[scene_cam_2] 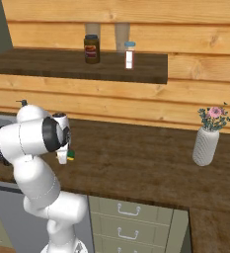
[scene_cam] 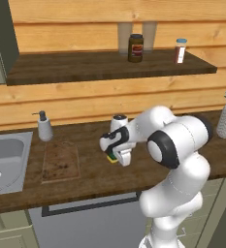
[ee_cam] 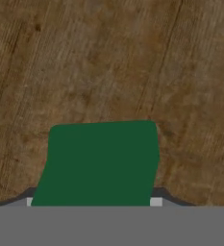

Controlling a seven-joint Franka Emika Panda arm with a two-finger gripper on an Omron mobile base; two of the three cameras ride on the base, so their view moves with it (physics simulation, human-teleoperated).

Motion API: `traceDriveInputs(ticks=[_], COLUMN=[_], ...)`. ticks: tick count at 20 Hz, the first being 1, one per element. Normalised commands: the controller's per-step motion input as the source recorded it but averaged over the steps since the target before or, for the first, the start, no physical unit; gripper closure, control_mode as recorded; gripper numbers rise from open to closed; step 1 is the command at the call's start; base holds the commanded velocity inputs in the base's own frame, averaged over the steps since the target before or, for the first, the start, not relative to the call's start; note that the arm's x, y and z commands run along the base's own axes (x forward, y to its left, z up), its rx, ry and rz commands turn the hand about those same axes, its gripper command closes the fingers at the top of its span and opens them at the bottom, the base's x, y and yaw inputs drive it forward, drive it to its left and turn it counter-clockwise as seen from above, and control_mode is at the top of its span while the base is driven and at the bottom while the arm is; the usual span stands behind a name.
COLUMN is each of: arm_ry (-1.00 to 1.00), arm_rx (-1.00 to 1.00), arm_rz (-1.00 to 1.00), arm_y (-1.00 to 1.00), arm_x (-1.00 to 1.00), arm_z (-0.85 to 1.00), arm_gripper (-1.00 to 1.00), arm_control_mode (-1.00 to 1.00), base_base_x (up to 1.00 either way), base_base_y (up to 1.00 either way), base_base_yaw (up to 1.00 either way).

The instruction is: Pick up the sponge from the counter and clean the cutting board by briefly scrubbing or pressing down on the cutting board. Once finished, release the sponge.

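Green and yellow, the sponge sits clamped between your gripper's jaws, which are closed on it; from the left base view its yellow base peeks out just below the hand. In the hand view the sponge's green top lies right between the jaws, with dark brown counter planks spreading beyond it. Whether the sponge touches the counter or hangs just over it, you cannot tell from these views.

Off to the jaws' side toward the sink, you have the cutting board, lying flat on the counter, speckled with dark crumbs, near the jaws but apart from them. A soap dispenser stands behind the board, against the wooden wall.

From the right base view, the gripper shows at the arm's end with a sliver of sponge at its side. Well away on the far side from the board stands a white vase with flowers. Up on the shelf above the jaws sit a dark jar and a small bottle.
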Motion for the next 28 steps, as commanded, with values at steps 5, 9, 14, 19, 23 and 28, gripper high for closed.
traceDriveInputs(ticks=[5,9,14,19,23,28], arm_ry=[0.03,0.04,0.00,-0.01,0.00,0.00], arm_rx=[-0.01,0.00,0.00,0.02,0.19,0.23], arm_rz=[0.00,0.00,0.00,0.01,0.01,0.02], arm_y=[0.00,0.00,-0.03,-0.18,-0.18,-0.04], arm_x=[0.00,0.00,-0.07,-0.33,-0.72,-0.76], arm_z=[-0.18,0.03,0.36,0.72,0.98,0.95], arm_gripper=[-1.00,-1.00,-1.00,-1.00,-1.00,-1.00], arm_control_mode=[-1.00,-1.00,-1.00,-1.00,-1.00,-1.00], base_base_x=[0.00,0.00,0.00,0.00,0.00,0.00], base_base_y=[0.00,0.00,0.00,0.00,0.00,0.00], base_base_yaw=[0.00,0.00,0.00,0.00,0.00,0.00])
